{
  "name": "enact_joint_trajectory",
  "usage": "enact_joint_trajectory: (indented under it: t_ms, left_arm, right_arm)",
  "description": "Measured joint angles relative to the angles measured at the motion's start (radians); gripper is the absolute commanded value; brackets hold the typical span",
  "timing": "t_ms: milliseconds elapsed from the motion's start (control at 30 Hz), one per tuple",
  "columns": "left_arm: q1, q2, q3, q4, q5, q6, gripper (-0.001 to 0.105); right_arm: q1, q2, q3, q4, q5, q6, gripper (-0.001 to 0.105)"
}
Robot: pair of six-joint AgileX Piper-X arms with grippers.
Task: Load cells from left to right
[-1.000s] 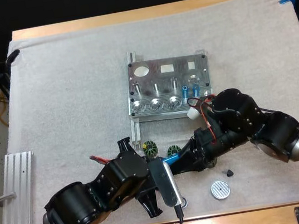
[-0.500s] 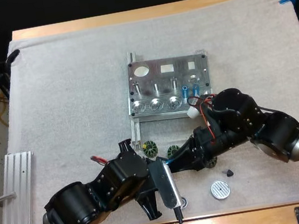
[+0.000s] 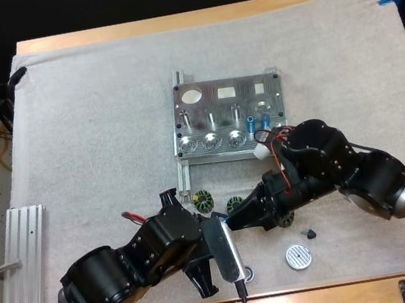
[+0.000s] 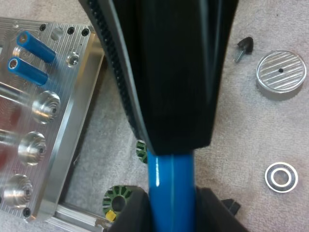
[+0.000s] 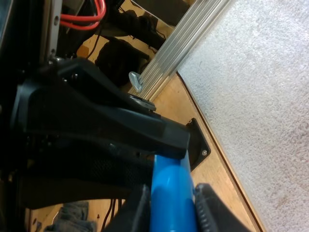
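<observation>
A blue cylinder [image 4: 171, 186] is pinched between my left gripper [image 4: 171, 210] at one end and my right gripper [image 5: 171, 205] at the other; both sets of fingers press on its sides. In the high view the two grippers meet nose to nose, left [image 3: 216, 232] and right [image 3: 237, 219], in front of the metal fixture [image 3: 212, 89]. Two more blue cylinders [image 3: 257, 122] stand upright in the fixture's front right part, seen again beside the fixture's edge [image 4: 33, 58].
Two dark green-yellow round parts [image 3: 203, 199] lie just in front of the fixture. A round ribbed metal cap [image 3: 298, 257], a small black part [image 3: 310, 233] and a metal ring [image 3: 248, 273] lie near the front edge. An aluminium rail [image 3: 21, 262] rests at the left.
My right gripper has closed its fingers, covering more of the blue cylinder between them. The left arm has stayed put.
</observation>
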Motion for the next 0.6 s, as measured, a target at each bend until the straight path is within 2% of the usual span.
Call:
enact_joint_trajectory:
  t_ms: [100,200,267,333,533,600]
  left_arm:
    - [0.000,0.000,0.000,0.000,-0.003,0.000,0.012]
    - [0.000,0.000,0.000,0.000,-0.003,0.000,0.037]
    - [0.000,0.000,0.000,0.000,-0.013,0.000,0.062]
    - [0.000,0.000,0.000,0.000,-0.018,0.000,0.075]
    - [0.000,-0.004,-0.007,0.011,-0.107,-0.026,0.076]
    - [0.000,-0.020,-0.006,0.014,-0.112,-0.046,0.076]
  right_arm:
    - [0.000,0.000,0.000,0.000,0.002,-0.001,0.000]
    - [0.000,0.000,0.000,0.000,0.003,-0.001,0.000]
    - [0.000,0.000,0.000,0.000,0.014,0.001,0.000]
    - [0.000,0.000,0.000,0.000,0.025,0.006,0.000]
    - [-0.011,0.002,-0.018,0.020,0.071,0.013,0.000]
    - [-0.031,0.003,-0.051,0.053,0.107,0.013,0.000]
